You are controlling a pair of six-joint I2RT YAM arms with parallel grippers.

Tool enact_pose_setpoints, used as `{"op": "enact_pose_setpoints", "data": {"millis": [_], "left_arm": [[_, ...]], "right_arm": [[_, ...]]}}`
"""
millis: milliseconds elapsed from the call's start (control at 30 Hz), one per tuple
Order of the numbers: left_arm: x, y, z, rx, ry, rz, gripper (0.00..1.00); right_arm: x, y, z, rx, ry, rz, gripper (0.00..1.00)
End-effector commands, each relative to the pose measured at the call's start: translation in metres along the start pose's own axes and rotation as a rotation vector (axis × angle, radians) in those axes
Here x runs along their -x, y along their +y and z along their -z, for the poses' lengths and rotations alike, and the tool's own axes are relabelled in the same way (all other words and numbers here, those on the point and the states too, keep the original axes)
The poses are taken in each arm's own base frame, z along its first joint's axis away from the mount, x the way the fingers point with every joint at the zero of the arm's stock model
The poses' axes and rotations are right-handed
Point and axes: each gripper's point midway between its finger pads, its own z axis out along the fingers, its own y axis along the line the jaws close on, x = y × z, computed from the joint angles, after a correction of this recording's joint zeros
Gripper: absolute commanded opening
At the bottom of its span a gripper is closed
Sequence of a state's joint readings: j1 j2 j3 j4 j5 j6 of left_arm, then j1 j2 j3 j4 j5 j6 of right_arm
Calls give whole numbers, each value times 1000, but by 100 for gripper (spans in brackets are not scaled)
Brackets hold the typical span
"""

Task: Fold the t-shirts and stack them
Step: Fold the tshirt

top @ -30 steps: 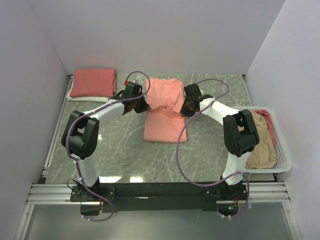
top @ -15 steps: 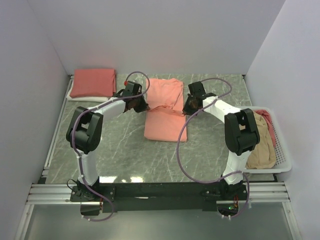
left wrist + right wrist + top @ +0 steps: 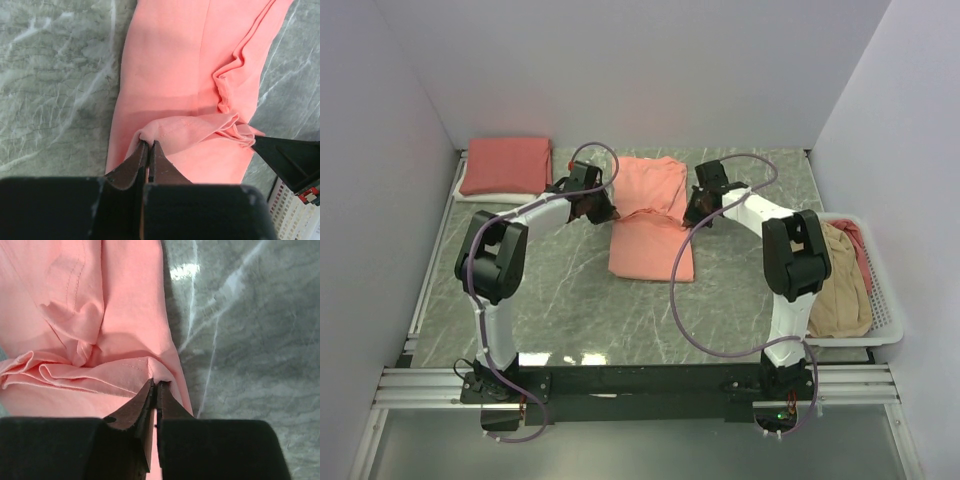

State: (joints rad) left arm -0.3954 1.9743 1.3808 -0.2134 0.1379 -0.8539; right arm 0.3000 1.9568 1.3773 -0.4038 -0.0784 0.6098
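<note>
The left gripper [image 3: 149, 146] is pinched shut on a fold at the left edge of the pink shirt [image 3: 170, 75]; the right gripper [image 3: 155, 386] is shut likewise on the right edge. The shirt is laid on the table [image 3: 560, 285], bunched between them. A folded stack [image 3: 505, 165] is set at the far-left corner.

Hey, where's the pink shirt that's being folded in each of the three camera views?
Top: the pink shirt lies mid table, middle slightly lifted.
Left wrist: it fills the upper middle, with the left hand pinching its edge.
Right wrist: it fills the left half, with the right hand pinching its edge.
Shared landmark: the raised fold ridge between both hands.
</note>
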Motion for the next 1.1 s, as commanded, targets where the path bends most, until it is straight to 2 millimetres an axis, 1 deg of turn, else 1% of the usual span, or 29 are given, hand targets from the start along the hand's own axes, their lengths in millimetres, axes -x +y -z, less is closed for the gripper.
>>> {"op": "enact_pose_setpoints", "data": {"millis": [0, 33, 67, 100, 133, 167, 233, 267, 300, 333, 367, 400, 433, 467, 500, 533, 567, 633, 667, 700, 733, 767, 800, 833, 867, 900, 933, 1000, 1067], "left_arm": [[16, -15, 0, -47, -27, -18, 2], [16, -14, 0, -48, -24, -23, 5], [16, -14, 1, -54, -22, -24, 16], [16, -13, 2, -54, -23, -23, 23], [18, -13, 5, -58, -30, -22, 30], [22, -14, 14, -71, -52, -23, 41], [28, -13, 26, -79, -79, -20, 49], [31, -10, 39, -82, -101, -16, 53], [32, -7, 46, -81, -116, -9, 54], [25, 1, 56, -80, -123, 0, 56], [27, 5, 61, -83, -136, 11, 56], [23, 7, 64, -99, -128, 17, 55], [20, 10, 67, -116, -124, 28, 54], [9, 22, 71, -126, -112, 43, 54], [7, 12, 75, -210, -107, 39, 56], [3, 7, 79, -260, -103, 44, 57], [-12, 17, 77, -272, -69, 53, 58], [-23, 17, 82, -336, -69, 55, 61], [-26, 16, 83, -362, -63, 60, 62], [-23, 10, 86, -409, -76, 56, 62], [-32, 9, 86, -443, -40, 51, 61], [-37, 10, 85, -459, -27, 51, 56], [-40, 10, 84, -477, -17, 51, 54], [-43, 9, 83, -493, -7, 59, 52], [-46, 6, 85, -543, -2, 45, 47], [-48, 5, 85, -563, 5, 45, 45], [-50, 3, 85, -595, 11, 44, 42], [-53, 3, 82, -605, 25, 49, 41], [-54, 9, 75, -586, 27, 56, 45]], "right_arm": [[25, 14, 2, 44, -52, 18, 8], [25, 14, 2, 40, -53, 20, 12], [27, 13, 3, 36, -56, 18, 19], [27, 12, 4, 35, -58, 17, 33], [27, 10, 6, 33, -60, 19, 40], [33, 11, 14, 37, -82, 17, 49], [36, 9, 22, 32, -99, 15, 54], [42, 10, 34, 30, -128, 18, 56], [44, 10, 39, 26, -139, 19, 57], [43, 11, 52, 34, -152, 20, 57], [41, 13, 57, 46, -155, 19, 57], [40, 18, 62, 71, -169, 22, 57], [29, 17, 62, 74, -153, 25, 57], [21, 30, 70, 106, -157, 51, 57], [13, 37, 71, 124, -149, 64, 57], [7, 44, 72, 142, -144, 82, 57], [-6, 59, 72, 165, -128, 119, 57], [-17, 75, 69, 199, -109, 147, 59], [-28, 89, 68, 236, -88, 174, 59], [-33, 106, 70, 291, -71, 187, 59], [-41, 113, 61, 299, -45, 194, 58], [-47, 120, 57, 314, -26, 197, 57], [-55, 132, 55, 344, -5, 206, 56], [-60, 144, 48, 379, 33, 197, 55], [-65, 151, 45, 400, 54, 194, 52], [-65, 160, 42, 424, 59, 180, 51], [-68, 165, 34, 434, 79, 175, 50], [-68, 170, 27, 440, 94, 160, 48], [-67, 176, 19, 447, 108, 152, 48]]}}
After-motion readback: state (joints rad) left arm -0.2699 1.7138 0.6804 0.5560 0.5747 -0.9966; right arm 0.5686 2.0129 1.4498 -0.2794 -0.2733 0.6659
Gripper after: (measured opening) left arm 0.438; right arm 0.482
